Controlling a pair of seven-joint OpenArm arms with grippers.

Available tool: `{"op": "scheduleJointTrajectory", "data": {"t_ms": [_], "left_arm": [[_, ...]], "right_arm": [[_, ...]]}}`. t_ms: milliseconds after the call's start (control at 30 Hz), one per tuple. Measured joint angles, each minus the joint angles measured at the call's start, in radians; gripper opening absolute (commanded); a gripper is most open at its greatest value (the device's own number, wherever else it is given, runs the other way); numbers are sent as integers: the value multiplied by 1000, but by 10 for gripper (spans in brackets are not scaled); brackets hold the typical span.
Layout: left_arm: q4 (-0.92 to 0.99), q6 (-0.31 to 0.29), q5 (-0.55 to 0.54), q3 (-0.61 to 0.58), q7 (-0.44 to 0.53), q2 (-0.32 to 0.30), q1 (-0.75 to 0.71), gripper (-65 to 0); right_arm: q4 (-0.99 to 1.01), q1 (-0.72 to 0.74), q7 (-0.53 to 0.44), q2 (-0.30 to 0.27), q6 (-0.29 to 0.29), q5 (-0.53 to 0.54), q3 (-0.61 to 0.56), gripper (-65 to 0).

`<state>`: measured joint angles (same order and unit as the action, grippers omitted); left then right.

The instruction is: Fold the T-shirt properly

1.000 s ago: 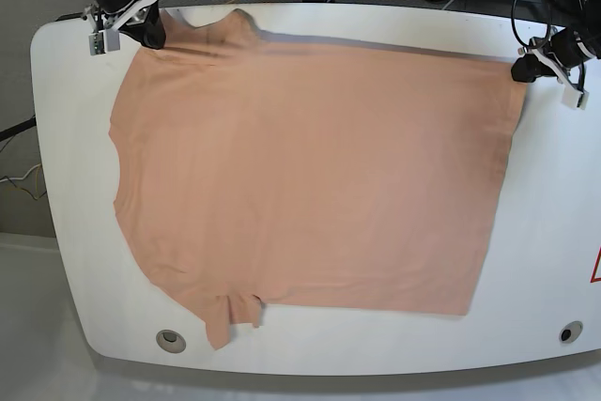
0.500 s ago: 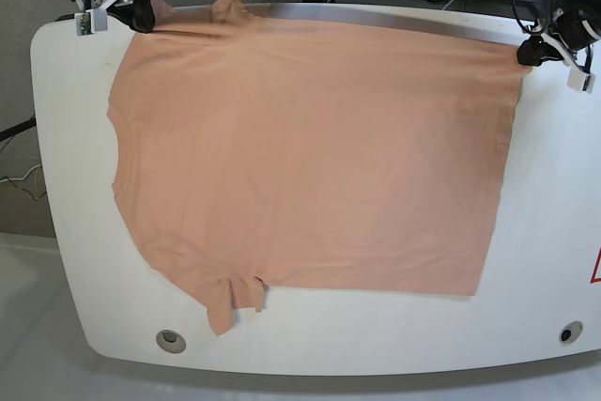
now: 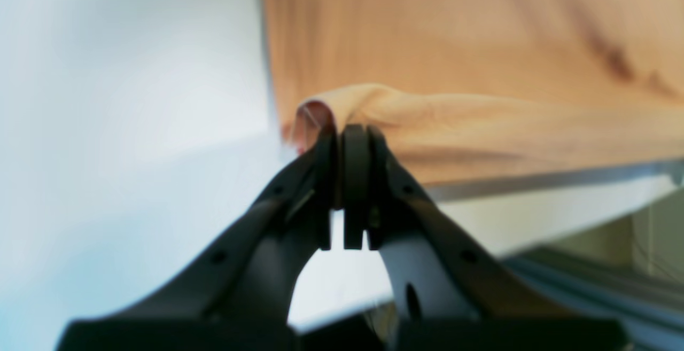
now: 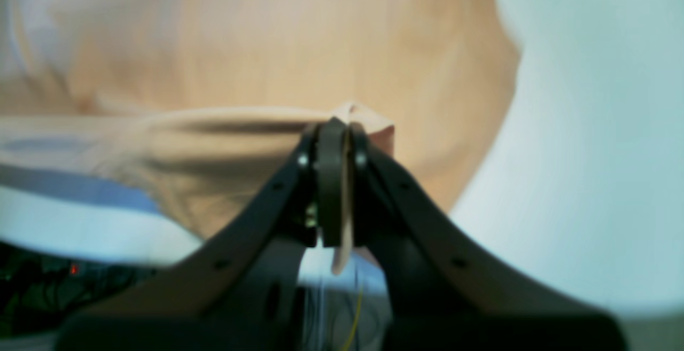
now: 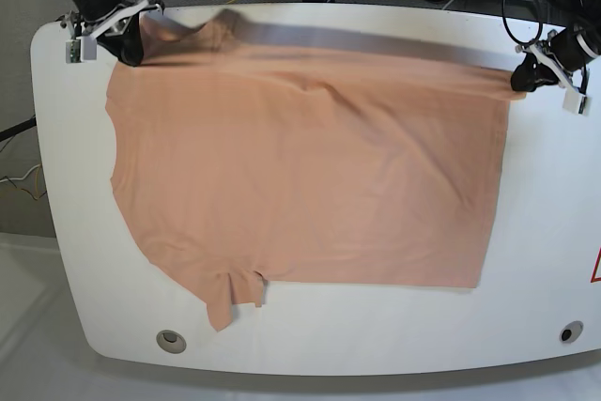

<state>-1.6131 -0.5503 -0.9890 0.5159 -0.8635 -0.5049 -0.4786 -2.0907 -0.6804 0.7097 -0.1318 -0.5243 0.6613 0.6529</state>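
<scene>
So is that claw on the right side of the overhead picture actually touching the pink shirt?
Touching. In the left wrist view, the left gripper has its jaws shut on a pinched fold of the T-shirt, the cloth bunching up over the fingertips.

Plain salmon-pink T-shirt (image 5: 310,176), white table (image 5: 554,232), black grippers (image 3: 347,132).

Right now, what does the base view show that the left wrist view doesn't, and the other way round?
Only the base view shows the whole T-shirt spread over the white table, its far edge lifted, a sleeve near the front edge, and the right claw at the other far corner. Only the left wrist view shows up close that the left claw is shut, with a fold of fabric bunched between its fingertips. Both show the salmon shirt, the white tabletop and the left claw gripping a far corner.
</scene>
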Motion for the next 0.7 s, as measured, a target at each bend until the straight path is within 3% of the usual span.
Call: {"op": "scheduleJointTrajectory", "data": {"t_ms": [300, 700], "left_arm": [[20, 11, 61, -39, 3, -6, 148, -650], [66, -1, 79, -40, -4, -14, 171, -650]], "right_arm": [[38, 113, 5, -37, -2, -10, -9, -650], [84, 171, 2, -57, -1, -10, -25, -650]]}}
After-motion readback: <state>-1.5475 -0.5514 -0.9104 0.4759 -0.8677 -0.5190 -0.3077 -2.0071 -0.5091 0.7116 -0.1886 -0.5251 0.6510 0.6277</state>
